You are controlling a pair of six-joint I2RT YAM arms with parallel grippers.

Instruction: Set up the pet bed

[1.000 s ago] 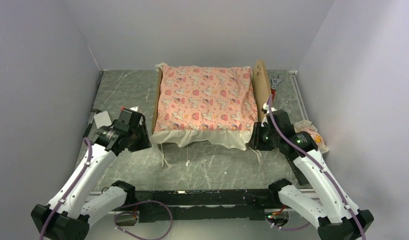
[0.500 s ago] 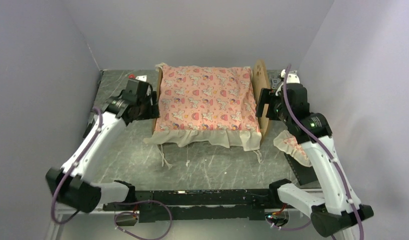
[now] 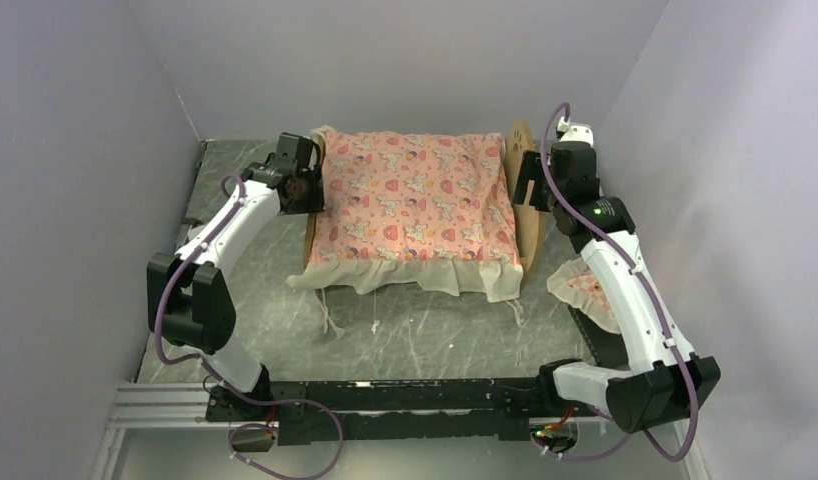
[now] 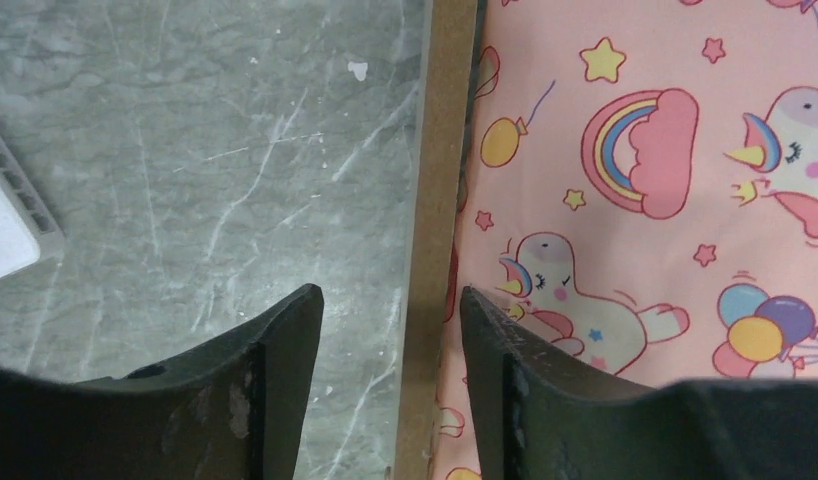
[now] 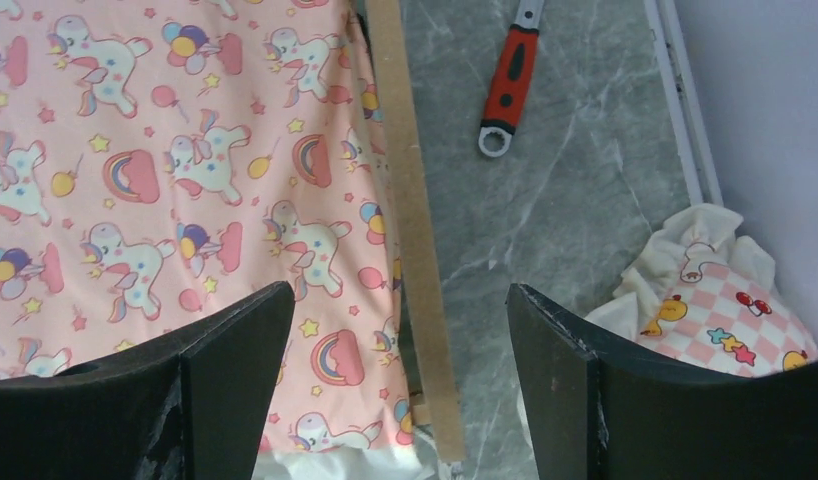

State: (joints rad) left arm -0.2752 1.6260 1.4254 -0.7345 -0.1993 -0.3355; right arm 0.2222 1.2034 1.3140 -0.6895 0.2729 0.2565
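L pincer (image 4: 390, 295), R pincer (image 5: 399, 290) moved to pet bed (image 3: 528, 240); mattress (image 3: 410, 200) hides most.

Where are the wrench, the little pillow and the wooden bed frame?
wrench (image 5: 505, 85), right wrist view, red handle.
pillow (image 5: 725, 315), right wrist view, checked cover.
bed frame (image 5: 413, 230), right wrist view, top edge of its end board.

Grey marbled table (image 3: 415, 330); on it pet bed (image 5: 413, 220), red-handled wrench (image 5: 507, 85), frilled pillow (image 5: 720, 300)
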